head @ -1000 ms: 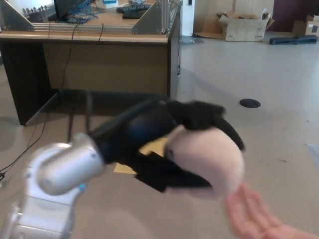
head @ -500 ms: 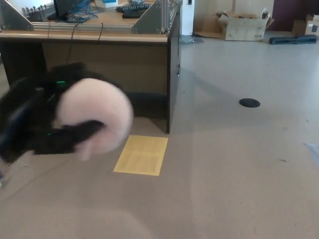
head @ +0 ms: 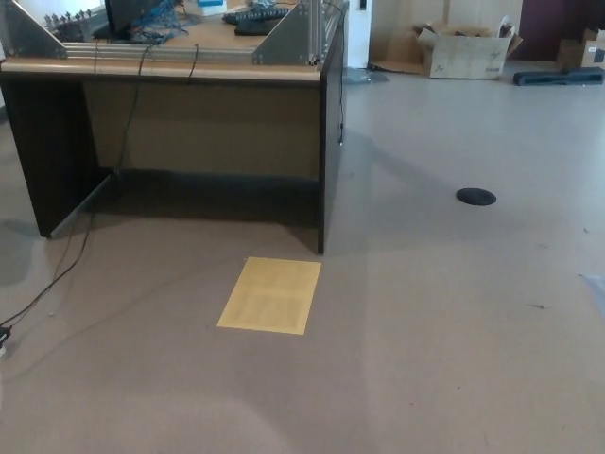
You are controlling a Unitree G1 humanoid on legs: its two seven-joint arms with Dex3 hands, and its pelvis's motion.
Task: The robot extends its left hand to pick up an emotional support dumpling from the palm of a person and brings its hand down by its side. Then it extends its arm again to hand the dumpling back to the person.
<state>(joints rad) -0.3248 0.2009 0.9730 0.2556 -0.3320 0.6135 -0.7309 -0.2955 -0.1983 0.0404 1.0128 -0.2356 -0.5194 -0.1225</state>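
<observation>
Now, the lines as the head view gives them:

Dumpling: not in view; judging by the task, it is likely down at the robot's side in the left hand, below the picture's edge, but nothing shows it.

Left hand: not in view, so whether its fingers are open, closed or gripping the dumpling cannot be told.

Right hand: not in view either; the state of its fingers cannot be told.

Person: no palm, sleeve or leg shows.

Step in hand: probably the low point between taking the dumpling and handing it back; the arm would next have to rise into the open room ahead.

Landmark: yellow sheet (head: 270, 295), lying flat on the floor (head: 444, 359).

Desk (head: 180, 123): just beyond the yellow sheet; its surface carries metal frame parts (head: 293, 33) and a keyboard (head: 260, 13) at the far edge. Its near right corner post stands close to the sheet, a hard edge to keep an arm away from.

Cable (head: 66, 265): to the left of the yellow sheet, trailing from the desk across the floor toward the picture's left edge.

Black disc (head: 475, 196): well to the right of and beyond the yellow sheet, flat in the floor.

Cardboard box (head: 463, 47): far beyond, by the back wall.

Open room: right of and nearer than the yellow sheet the floor is bare, the widest room for a hand-over.
</observation>
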